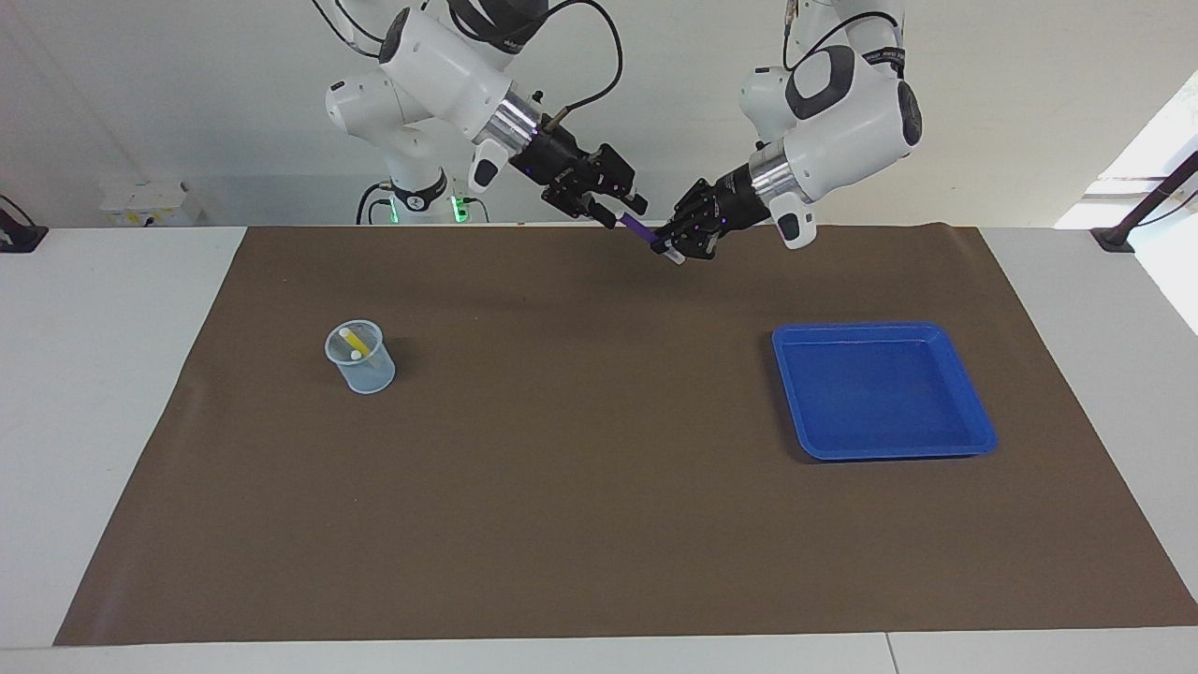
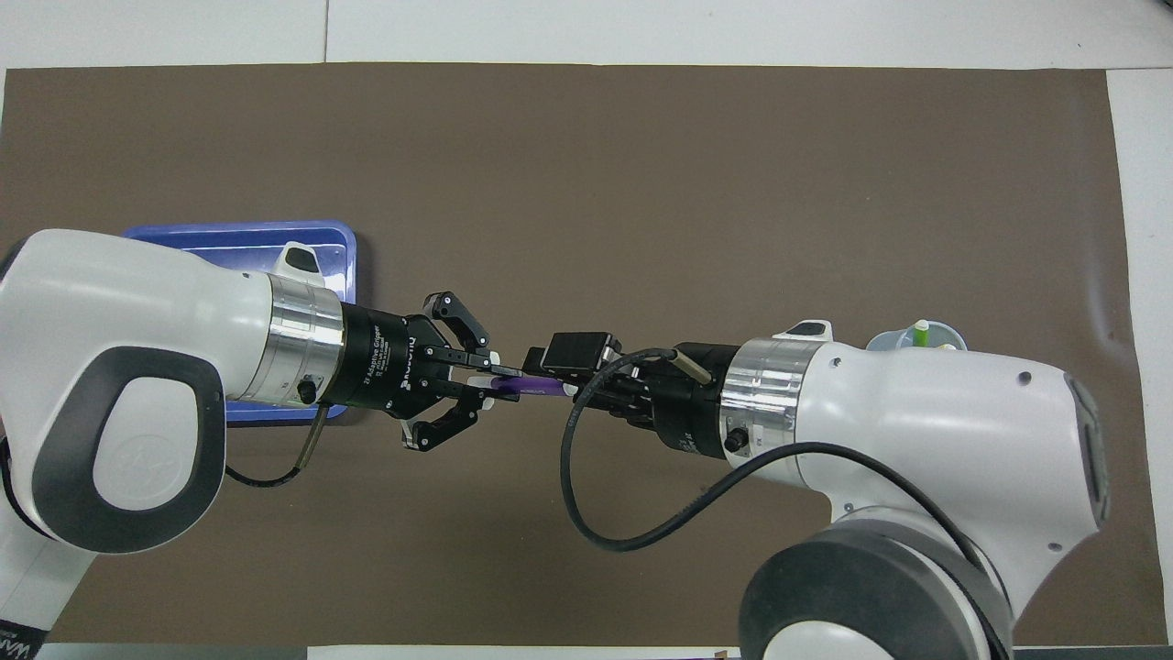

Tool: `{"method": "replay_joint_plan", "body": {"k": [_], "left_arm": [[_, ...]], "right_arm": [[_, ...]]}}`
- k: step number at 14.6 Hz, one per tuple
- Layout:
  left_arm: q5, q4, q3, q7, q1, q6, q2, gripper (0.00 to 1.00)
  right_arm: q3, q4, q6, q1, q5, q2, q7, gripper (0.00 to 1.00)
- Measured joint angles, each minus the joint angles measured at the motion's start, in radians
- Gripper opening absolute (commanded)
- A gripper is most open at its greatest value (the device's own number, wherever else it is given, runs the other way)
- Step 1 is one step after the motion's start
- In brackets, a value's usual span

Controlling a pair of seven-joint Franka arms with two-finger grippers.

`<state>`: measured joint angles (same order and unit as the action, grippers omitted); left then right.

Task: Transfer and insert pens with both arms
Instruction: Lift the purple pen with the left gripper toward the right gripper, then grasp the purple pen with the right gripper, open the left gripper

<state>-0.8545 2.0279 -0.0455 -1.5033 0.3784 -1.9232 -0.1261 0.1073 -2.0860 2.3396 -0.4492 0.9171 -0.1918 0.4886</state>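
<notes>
Both grippers meet high over the brown mat point(image 1: 599, 468), toward the robots' edge. The left gripper point(image 1: 670, 245) is clamped on the purple pen point(image 1: 640, 227). The pen's other end sits between the right gripper point(image 1: 613, 215) fingers; whether they grip it, can't tell.

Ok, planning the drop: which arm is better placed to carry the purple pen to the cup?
Probably right. The right end effector is at the free end of the purple pen that the left end effector grips, and the cup stands toward the right arm's end.
</notes>
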Motion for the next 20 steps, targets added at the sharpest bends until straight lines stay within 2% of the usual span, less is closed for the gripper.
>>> {"method": "replay_joint_plan", "body": {"k": [3, 4, 5, 6, 11, 12, 14, 16, 18, 20], "left_arm": [[0.0, 0.0, 0.0, -0.006, 0.009, -0.007, 0.0, 0.0], [-0.001, 0.0, 0.001, -0.007, 0.01, -0.01, 0.0, 0.0], [-0.001, 0.0, 0.004, -0.007, 0.01, -0.011, -0.002, 0.0], [-0.001, 0.001, 0.004, -0.008, 0.01, -0.011, -0.002, 0.0], [-0.003, 0.002, 0.001, -0.016, 0.012, -0.011, -0.002, 0.0], [-0.003, 0.002, 0.0, -0.017, 0.013, -0.012, -0.002, 0.99], [-0.004, 0.002, -0.001, -0.017, 0.015, -0.014, -0.003, 1.0], [-0.004, 0.001, 0.002, -0.017, 0.015, -0.022, -0.003, 1.0], [-0.001, 0.0, 0.004, -0.012, 0.015, -0.024, -0.003, 1.0], [0.039, 0.0, 0.004, 0.009, 0.015, -0.024, -0.003, 1.0]], "right_arm": [[0.0, -0.001, 0.0, -0.006, -0.013, 0.0, 0.0, 0.36], [0.0, -0.003, -0.001, -0.005, -0.017, 0.0, -0.001, 0.24], [-0.001, -0.007, -0.001, -0.005, -0.018, 0.0, -0.001, 0.07], [-0.001, -0.007, -0.002, -0.005, -0.018, -0.001, -0.001, 0.0], [-0.004, -0.009, -0.049, 0.008, -0.029, -0.003, -0.002, 0.0], [-0.004, -0.007, -0.052, 0.008, -0.038, -0.004, -0.002, 0.0], [-0.004, -0.002, -0.068, 0.012, -0.069, -0.006, -0.002, 0.0], [-0.006, 0.015, -0.145, 0.043, -0.172, -0.005, -0.005, 0.0], [-0.008, 0.067, -0.288, 0.109, -0.294, -0.004, -0.049, 0.0], [-0.012, 0.129, -0.451, 0.209, -0.387, -0.003, -0.177, 0.0]]}}
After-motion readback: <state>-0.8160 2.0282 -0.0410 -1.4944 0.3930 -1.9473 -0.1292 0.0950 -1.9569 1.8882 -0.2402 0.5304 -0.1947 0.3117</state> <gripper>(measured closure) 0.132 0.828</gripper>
